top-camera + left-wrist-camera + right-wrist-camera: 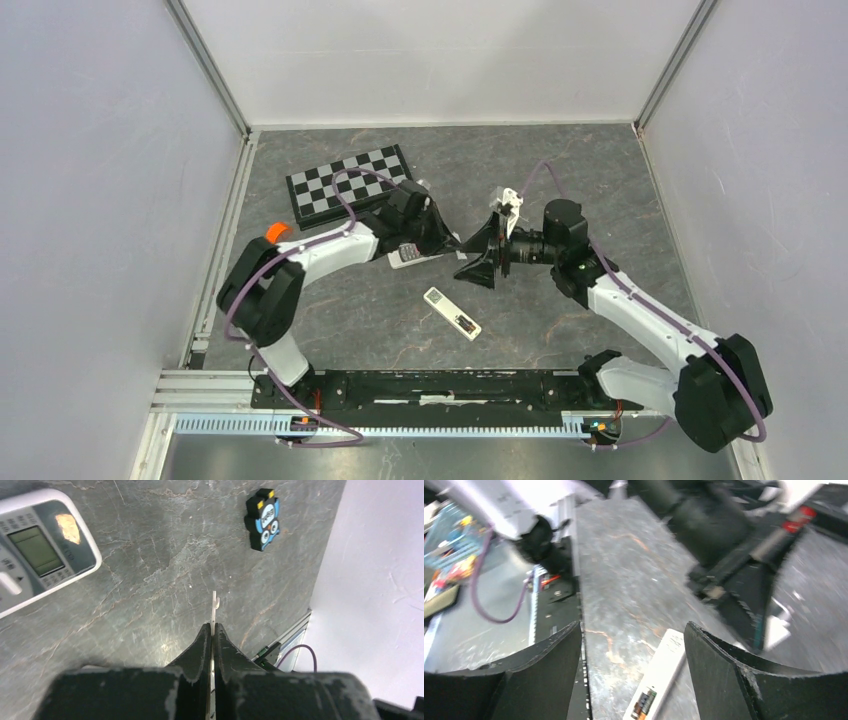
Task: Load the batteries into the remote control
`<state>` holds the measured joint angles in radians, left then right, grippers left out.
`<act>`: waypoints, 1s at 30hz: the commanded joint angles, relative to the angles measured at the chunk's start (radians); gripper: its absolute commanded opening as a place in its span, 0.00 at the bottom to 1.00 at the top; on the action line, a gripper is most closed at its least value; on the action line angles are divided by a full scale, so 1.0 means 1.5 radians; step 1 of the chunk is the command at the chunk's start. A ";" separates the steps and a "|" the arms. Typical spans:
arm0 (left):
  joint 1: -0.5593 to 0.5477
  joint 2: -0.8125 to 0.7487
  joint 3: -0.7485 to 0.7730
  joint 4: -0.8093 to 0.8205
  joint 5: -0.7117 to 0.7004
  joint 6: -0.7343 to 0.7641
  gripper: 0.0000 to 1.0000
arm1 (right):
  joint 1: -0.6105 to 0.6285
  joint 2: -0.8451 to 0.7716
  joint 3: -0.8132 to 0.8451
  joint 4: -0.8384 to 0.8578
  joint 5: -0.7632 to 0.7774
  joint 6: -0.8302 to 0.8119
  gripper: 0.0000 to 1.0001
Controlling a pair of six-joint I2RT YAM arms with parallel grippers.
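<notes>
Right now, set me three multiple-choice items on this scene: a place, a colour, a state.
1. The slim white remote lies: A on the table, between the arms; B in the far left corner; C in a gripper.
2. The small gadget is: A red; B black and blue; C green.
3. The left jaws are: A wide open; B out of view; C shut on a thin white piece.
Key: A, the top view shows it there; B, seen from the left wrist; C, they pinch it edge-on.
</notes>
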<state>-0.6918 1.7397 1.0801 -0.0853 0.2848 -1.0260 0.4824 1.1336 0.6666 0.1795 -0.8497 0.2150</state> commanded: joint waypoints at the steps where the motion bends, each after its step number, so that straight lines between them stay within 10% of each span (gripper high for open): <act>1: 0.014 -0.079 0.007 -0.083 -0.010 0.052 0.02 | 0.049 -0.049 -0.006 0.128 -0.184 -0.044 0.79; 10: 0.017 -0.166 -0.008 -0.140 0.053 0.015 0.02 | 0.145 -0.096 0.035 -0.082 -0.156 -0.303 0.75; 30: 0.017 -0.278 -0.054 -0.157 0.116 -0.066 0.02 | 0.262 -0.181 -0.072 0.032 0.319 -0.415 0.61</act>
<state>-0.6678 1.3567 0.9909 -0.3153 0.4149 -1.0775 0.8299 0.8799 0.5789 0.1509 -0.5732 -0.3389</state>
